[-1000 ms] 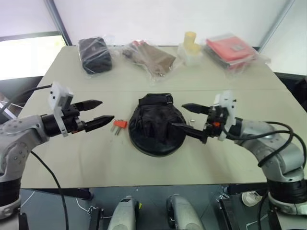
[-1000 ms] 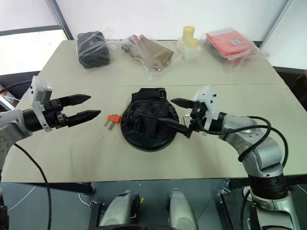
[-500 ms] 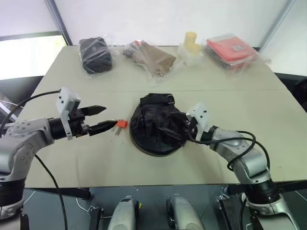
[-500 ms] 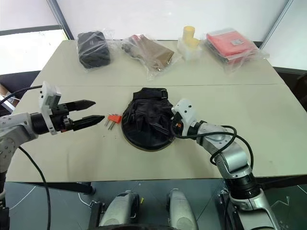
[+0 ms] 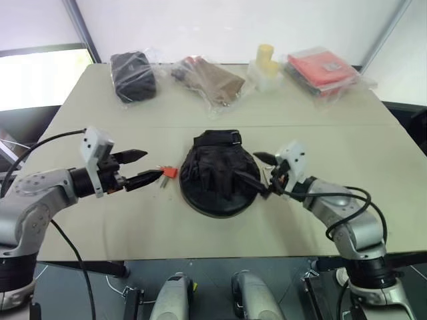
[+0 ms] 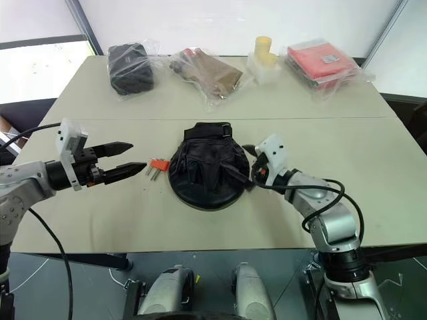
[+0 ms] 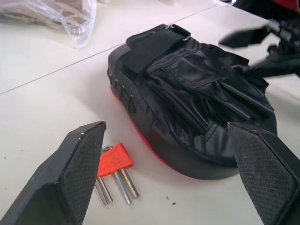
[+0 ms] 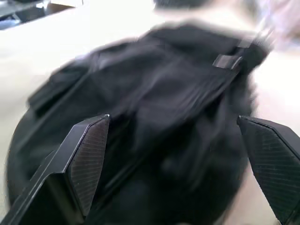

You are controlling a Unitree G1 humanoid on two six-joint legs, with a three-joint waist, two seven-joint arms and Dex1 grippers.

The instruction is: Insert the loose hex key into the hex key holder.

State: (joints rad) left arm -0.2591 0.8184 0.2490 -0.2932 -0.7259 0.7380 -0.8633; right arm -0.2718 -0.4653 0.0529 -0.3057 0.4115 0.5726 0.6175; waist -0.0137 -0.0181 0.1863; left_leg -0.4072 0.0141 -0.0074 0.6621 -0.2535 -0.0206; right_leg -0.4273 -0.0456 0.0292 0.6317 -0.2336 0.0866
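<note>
- Two grippers work low over the table [image 5: 100,227], one on each side of a black glove-like pad [image 5: 218,175] lying at its middle.
- Left gripper [image 5: 148,167]: fingers apart, empty, pointing toward the hex key holder [image 5: 167,173]. Its tips sit just beside the holder without touching it.
- Hex key holder: a small orange-red block with short metal keys sticking out toward the near edge. It lies flat on the table, just beside the left rim of the black pad. The left wrist view shows it next to that gripper's left-hand finger [image 7: 70,178].
- Right gripper [image 6: 247,170]: fingers wide apart, empty, at the right rim of the black pad, with the lower finger over the pad's edge.
- Loose hex key: a small L-shaped metal key on the table at the pad's right rim, in view between the right fingers.
- Bagged items [image 5: 207,79] lie along the far edge, well apart from the work.
- Step in hand, as a judgement: approach. Nothing is gripped yet and no insertion has begun.
- Next move calls for: closing the left fingers squarely on the orange-red block to steady it. The right gripper must pinch the thin key. A rod lying flat gives little purchase and may slip.
</note>
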